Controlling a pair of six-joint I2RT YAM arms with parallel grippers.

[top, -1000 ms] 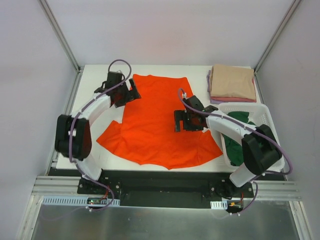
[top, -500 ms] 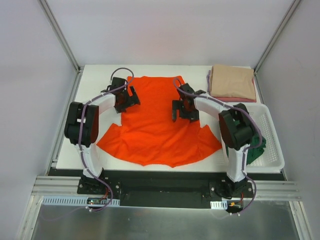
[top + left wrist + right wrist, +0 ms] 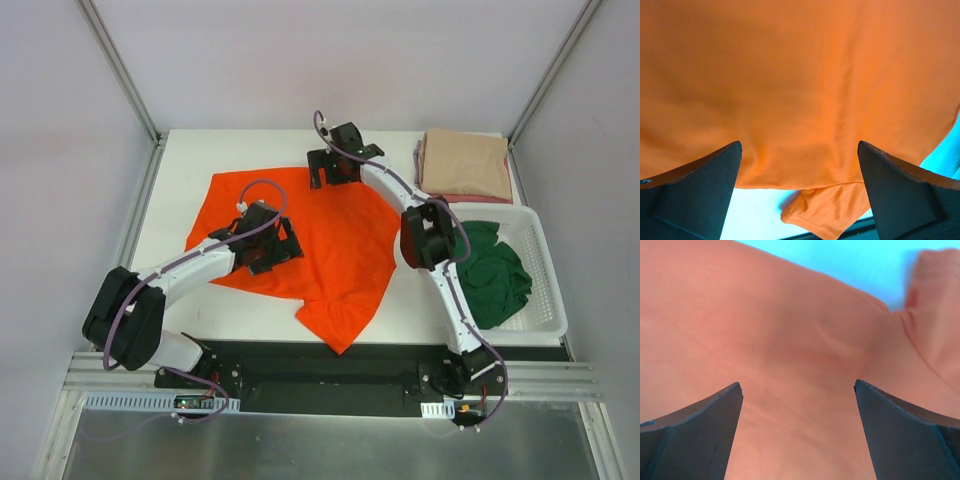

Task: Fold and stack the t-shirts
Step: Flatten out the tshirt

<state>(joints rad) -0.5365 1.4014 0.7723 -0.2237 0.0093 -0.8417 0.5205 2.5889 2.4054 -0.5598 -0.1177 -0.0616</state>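
The orange t-shirt [image 3: 300, 235] lies rumpled on the white surface [image 3: 180, 165], a little toward 9 o'clock from the middle. One of its corners is pointing to the near edge at 6 o'clock. The left gripper [image 3: 272, 247] is over the part of the shirt at 8 o'clock. In the left wrist view its two dark fingers [image 3: 695, 187] stand wide apart and released, with orange cloth and some of the white surface below them. The right gripper [image 3: 333, 170] is at the 12 o'clock edge of the shirt. It is released too, its fingers [image 3: 695, 427] spread over the cloth and grasping nothing. I cannot tell from these views if either gripper touches the fabric. At about 1 o'clock a folded beige t-shirt [image 3: 465, 162] sits in the far corner. Under it there is a pink layer [image 3: 480, 199] and what seems to be a lilac layer [image 3: 418, 160], but these edges are too thin to be sure. Just beside this pile, at 3 to 4 o'clock, stands the white basket [image 3: 541, 250], and the dark green t-shirt [image 3: 490, 270] lies crumpled inside it.
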